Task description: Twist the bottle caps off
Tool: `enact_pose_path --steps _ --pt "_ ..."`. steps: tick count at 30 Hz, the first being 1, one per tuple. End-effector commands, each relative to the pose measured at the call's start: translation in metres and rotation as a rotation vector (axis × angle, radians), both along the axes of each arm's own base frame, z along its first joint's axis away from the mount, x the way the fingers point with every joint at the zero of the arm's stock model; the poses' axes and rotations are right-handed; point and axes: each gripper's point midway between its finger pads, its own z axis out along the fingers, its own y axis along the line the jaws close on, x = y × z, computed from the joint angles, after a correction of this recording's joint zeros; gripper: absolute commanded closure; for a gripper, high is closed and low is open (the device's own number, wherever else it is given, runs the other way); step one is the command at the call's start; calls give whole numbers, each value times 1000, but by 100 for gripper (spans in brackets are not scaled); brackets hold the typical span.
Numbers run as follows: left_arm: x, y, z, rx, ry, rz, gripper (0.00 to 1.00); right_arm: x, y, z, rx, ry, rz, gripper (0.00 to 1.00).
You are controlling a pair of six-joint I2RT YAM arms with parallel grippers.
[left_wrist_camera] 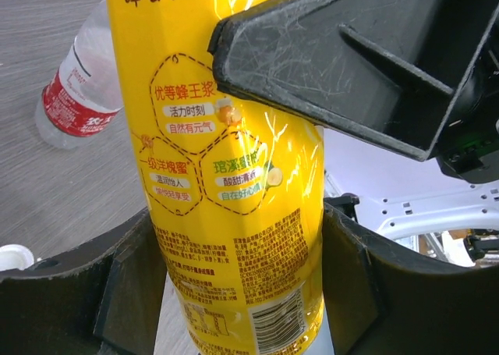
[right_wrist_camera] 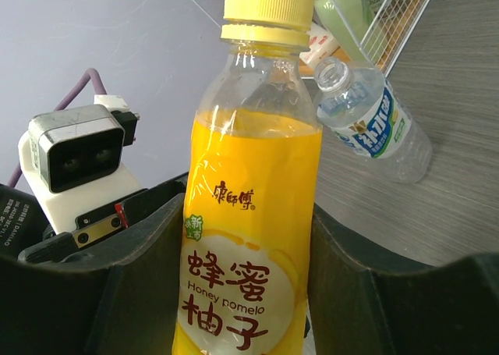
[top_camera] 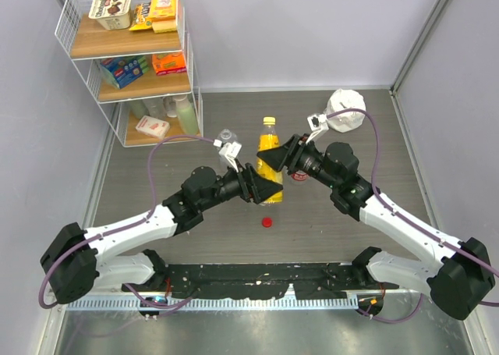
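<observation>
The yellow-orange bottle [top_camera: 269, 148] is held upright above mid-table with its yellow cap [top_camera: 269, 122] on; the cap also shows in the right wrist view [right_wrist_camera: 261, 10]. My left gripper [top_camera: 263, 188] is shut on the bottle's lower body [left_wrist_camera: 234, 175]. My right gripper [top_camera: 281, 158] is opening around its upper body [right_wrist_camera: 249, 238]. The red cap [top_camera: 267, 221] lies loose on the table in front. The blue-white label bottle [right_wrist_camera: 370, 125] lies behind, mouth open, no cap. The red label bottle [left_wrist_camera: 78, 97] lies beyond. A small white round piece [left_wrist_camera: 12, 257], perhaps the white cap, sits at the edge.
A white wire shelf [top_camera: 129, 58] with packaged goods stands at the back left. A crumpled white object [top_camera: 347, 108] lies at the back right behind my right arm. Grey walls close in both sides.
</observation>
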Motion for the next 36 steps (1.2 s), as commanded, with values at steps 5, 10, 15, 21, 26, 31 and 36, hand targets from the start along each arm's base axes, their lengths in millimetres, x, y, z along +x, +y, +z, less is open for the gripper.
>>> enact_pose_path --steps 5,10,15,21,26,31,36 --pt "-8 22 -8 86 -55 16 65 3 2 17 1 -34 -1 29" --pt "-16 38 -26 121 -32 36 71 3 1 19 -2 -42 -9 19" --pt "-25 58 -48 199 -11 56 75 4 1 15 -23 -24 -9 16" --pt "-40 81 -65 276 34 59 85 4 11 5 -37 12 36 16" --pt "-55 97 -77 333 71 42 94 8 22 2 -47 48 76 16" --pt "-65 104 -82 349 74 22 100 7 40 -8 -44 113 136 16" --pt "-70 104 -85 342 81 3 100 -2 62 -13 -32 143 209 18"
